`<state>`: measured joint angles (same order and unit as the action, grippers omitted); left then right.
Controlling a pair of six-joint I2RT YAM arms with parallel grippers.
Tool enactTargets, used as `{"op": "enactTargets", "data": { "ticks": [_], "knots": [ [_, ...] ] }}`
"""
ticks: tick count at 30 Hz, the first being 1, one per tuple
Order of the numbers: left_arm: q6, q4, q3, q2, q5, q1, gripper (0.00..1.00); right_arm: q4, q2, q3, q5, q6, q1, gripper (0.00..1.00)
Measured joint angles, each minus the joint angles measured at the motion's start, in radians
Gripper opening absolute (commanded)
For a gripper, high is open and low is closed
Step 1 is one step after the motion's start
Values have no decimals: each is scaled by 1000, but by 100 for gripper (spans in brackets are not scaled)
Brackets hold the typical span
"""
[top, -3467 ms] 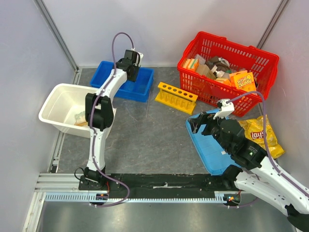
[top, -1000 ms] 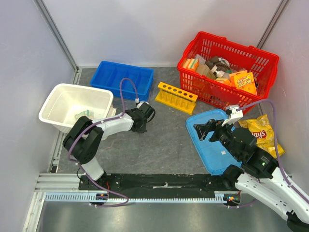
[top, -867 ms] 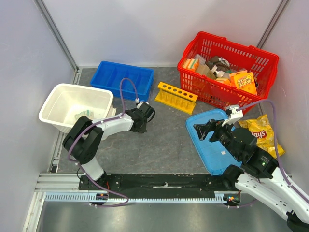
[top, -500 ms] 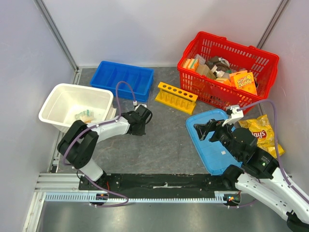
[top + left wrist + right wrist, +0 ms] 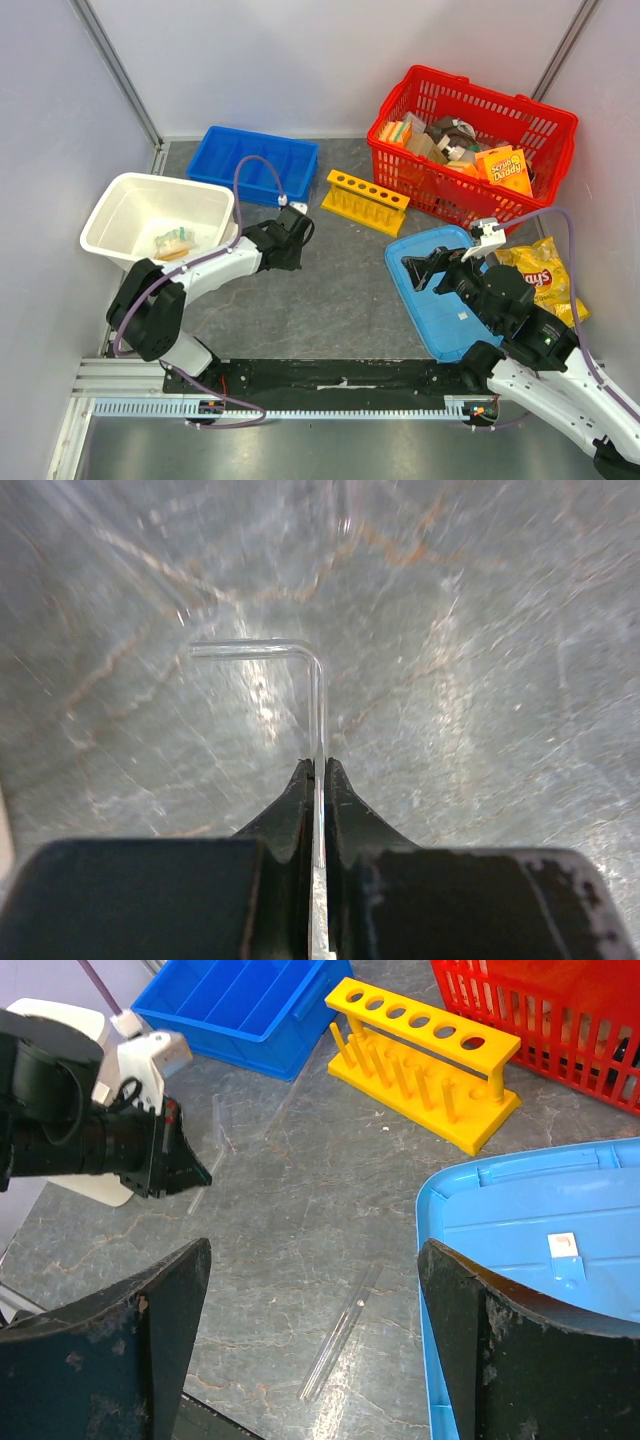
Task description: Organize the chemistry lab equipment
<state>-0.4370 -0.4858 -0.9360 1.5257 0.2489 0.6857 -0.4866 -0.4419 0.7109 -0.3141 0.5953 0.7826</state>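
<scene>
Right gripper (image 5: 312, 1250): your black jaws stand wide and hold nothing, at the left edge of the flat blue tray (image 5: 520, 1220)
Straight tube (image 5: 340, 1335): thin, clear, lying flat on the grey marbled table (image 5: 330, 290), just left of the tray, between your two grippers
Left gripper (image 5: 318, 770): clamped on the bent tube (image 5: 255, 650), thin clear glass; its long leg runs out between the fingers, its short leg turns left at a right angle; you cannot tell whether it touches the table
White tub (image 5: 110, 215): left of your left arm, holding the small clear bag (image 5: 172, 243)
Yellow rack (image 5: 425, 1070): plastic, one row of round holes, upright beyond both grippers, between the blue bin (image 5: 255, 165) and the red mesh basket (image 5: 470, 150)
</scene>
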Motion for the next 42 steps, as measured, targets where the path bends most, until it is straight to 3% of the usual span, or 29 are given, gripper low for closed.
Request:
{"op": "enactTargets", "data": {
  "ticks": [10,29,42],
  "knots": [
    [213,-19,-290,72,61,-89,2,15,-19,0,-1,-3,0,92],
    [564,-52,-977,594,117,-303,2,19,-112,52,-24,-39,0,92],
    [651,-52,-1145,824,114,-349,2,73,-251,66,-34,-46,0,92]
  ]
}}
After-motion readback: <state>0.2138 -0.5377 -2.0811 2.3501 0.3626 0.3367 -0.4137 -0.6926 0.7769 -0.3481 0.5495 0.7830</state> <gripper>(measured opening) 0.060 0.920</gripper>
